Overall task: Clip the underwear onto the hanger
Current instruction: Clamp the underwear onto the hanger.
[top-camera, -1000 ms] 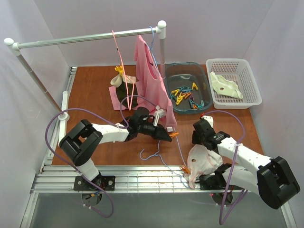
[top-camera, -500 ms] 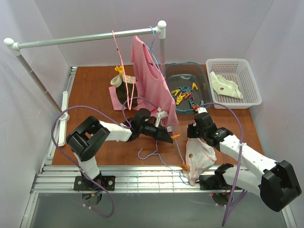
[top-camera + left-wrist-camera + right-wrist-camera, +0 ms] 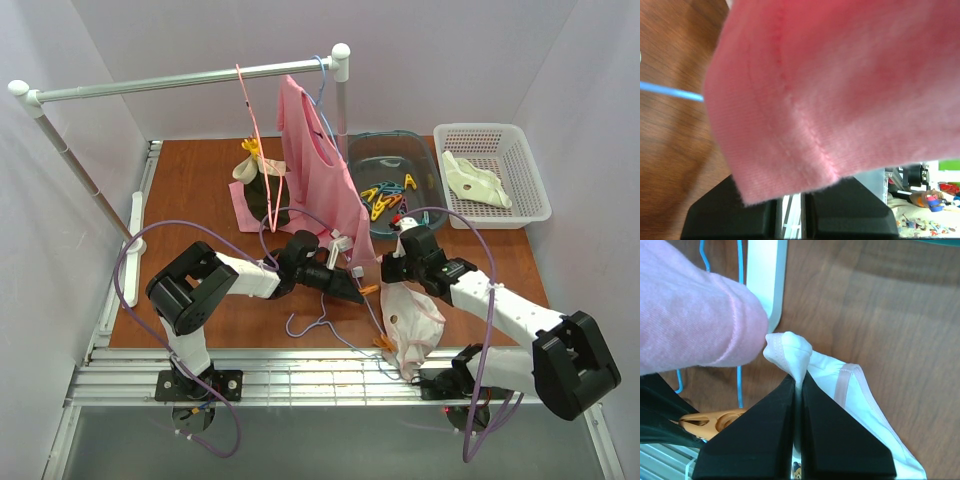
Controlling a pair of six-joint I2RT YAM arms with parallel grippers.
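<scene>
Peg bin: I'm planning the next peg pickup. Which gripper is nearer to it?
Right. The right gripper, shut on the underwear, sits just in front of the bin; the left gripper, holding an orange peg, is farther off, to its front-left.

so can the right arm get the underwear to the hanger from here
Probably yes: its jaws pinch the underwear and the hanger sits just beside it; only the pink top hangs close.

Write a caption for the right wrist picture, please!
The right pincer pinches a bunched fold of the underwear beside a pink garment, near the hanger and an orange clothespin.
</scene>
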